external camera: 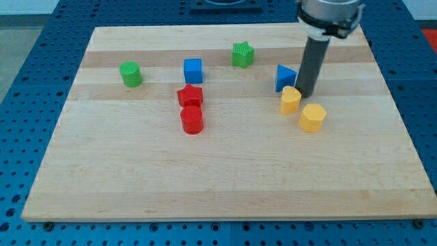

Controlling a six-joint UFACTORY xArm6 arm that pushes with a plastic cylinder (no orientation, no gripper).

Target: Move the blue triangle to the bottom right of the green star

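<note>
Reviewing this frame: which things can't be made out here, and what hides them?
- My tip, camera view: its very end sits just right of the blue triangle, behind the left yellow block; contact with either cannot be judged.
- The arm above the rod: cut off by the view's top.
- Red blocks: they overlap, so whether they touch and their exact shapes are unclear.
</note>
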